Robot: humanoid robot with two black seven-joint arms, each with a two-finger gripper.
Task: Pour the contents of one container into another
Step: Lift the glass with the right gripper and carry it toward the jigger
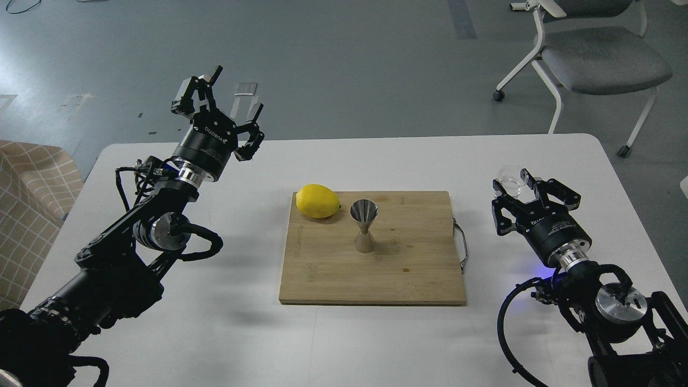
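Observation:
The small clear glass cup (509, 177) is held above the white table at the right, with my right gripper (520, 185) shut on it; the fingers hide its lower part. The steel hourglass jigger (364, 226) stands upright on the wooden cutting board (408, 269), well to the left of the cup. My left gripper (232, 95) is open and empty, raised over the table's far left corner, away from both.
A yellow lemon (317, 200) lies on the board's far left corner, close beside the jigger. The board has a metal handle (460, 243) on its right side. A grey chair (596, 56) stands beyond the table's far right, and a checked cushion (27, 183) sits at the left.

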